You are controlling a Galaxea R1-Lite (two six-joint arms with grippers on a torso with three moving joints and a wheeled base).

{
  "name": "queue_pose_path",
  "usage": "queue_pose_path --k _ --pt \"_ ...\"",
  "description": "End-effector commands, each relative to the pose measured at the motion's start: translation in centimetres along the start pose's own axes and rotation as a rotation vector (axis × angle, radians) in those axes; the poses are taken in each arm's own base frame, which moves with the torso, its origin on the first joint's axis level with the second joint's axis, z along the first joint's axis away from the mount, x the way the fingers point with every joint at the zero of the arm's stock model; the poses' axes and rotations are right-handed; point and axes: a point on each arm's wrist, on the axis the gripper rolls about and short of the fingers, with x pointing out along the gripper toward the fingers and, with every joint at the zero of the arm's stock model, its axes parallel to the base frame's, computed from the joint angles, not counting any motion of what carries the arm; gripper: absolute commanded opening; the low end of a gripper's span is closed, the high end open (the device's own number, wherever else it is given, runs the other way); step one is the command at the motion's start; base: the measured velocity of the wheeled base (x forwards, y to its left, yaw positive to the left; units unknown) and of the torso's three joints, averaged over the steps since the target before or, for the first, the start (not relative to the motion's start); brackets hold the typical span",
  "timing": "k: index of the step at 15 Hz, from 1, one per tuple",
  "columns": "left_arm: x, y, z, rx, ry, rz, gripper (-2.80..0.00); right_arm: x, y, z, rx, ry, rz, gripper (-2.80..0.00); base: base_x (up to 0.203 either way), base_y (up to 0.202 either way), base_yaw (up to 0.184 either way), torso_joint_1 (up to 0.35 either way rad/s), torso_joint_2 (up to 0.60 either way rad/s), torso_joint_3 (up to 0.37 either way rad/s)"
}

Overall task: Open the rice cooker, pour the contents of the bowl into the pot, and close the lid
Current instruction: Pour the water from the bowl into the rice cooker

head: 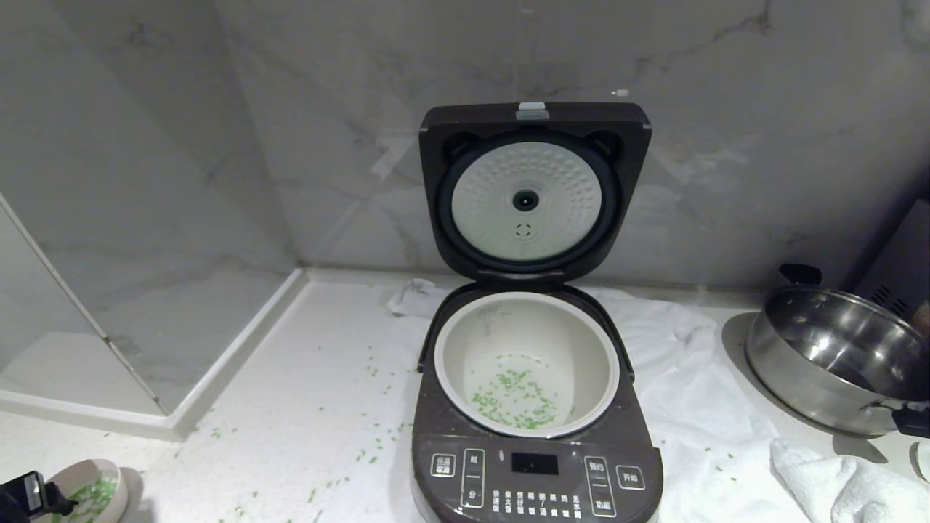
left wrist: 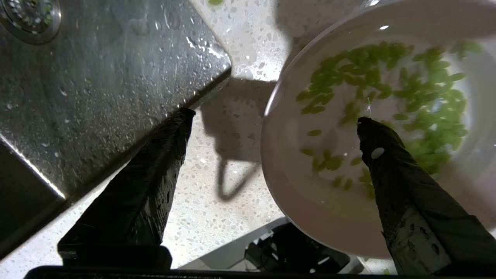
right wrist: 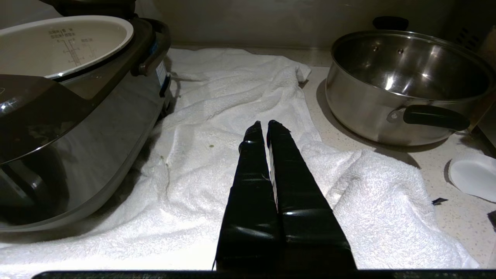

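The rice cooker [head: 534,465] stands in the middle of the counter with its lid [head: 534,196] swung up, the pale dimpled plate facing me. Green bits [head: 516,399] lie on the bottom of its cream pot [head: 465,341]. The small pink bowl [head: 109,472] sits at the counter's front left corner and still holds green bits [left wrist: 407,89]. My left gripper [left wrist: 274,116] is open astride the bowl's [left wrist: 294,193] rim, one finger over its inside and one outside above the counter. My right gripper [right wrist: 263,123] is shut on nothing, well above the white towel [right wrist: 232,116] right of the cooker.
Loose green bits [head: 370,436] are scattered on the counter left of the cooker. A sunken steel sink [left wrist: 97,77] lies at the left. A steel pan with black handles [head: 835,356] stands at the right on the counter beside the towel [head: 690,407]. A small white dish [right wrist: 472,178] sits near the pan.
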Motion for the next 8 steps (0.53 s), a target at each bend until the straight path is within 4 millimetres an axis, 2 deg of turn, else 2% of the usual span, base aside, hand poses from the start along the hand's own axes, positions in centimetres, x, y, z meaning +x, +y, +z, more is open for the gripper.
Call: queue_pose_path --k 1,4,5,8 --pt "1.59 0.20 -0.18 -0.006 0.046 0.001 0.00 0.01 0.00 -0.09 -0.001 0.002 0.000 -2.80 0.000 0.000 0.000 0.000 0.00 0.000" --pt "2.38 0.24 -0.45 -0.008 0.075 -0.003 0.00 0.01 0.00 -0.09 -0.001 0.002 0.000 -2.80 0.000 0.000 0.000 0.000 0.00 0.000" --pt "2.50 0.20 -0.50 -0.007 0.079 -0.005 -2.80 0.01 0.00 -0.09 -0.001 0.002 0.000 -2.80 0.000 0.000 0.000 0.000 0.00 0.000" --pt "2.56 0.09 -0.63 -0.005 0.085 -0.019 -2.80 0.00 0.00 -0.05 -0.001 0.000 0.000 -2.80 0.000 0.000 0.000 0.000 0.00 0.000"
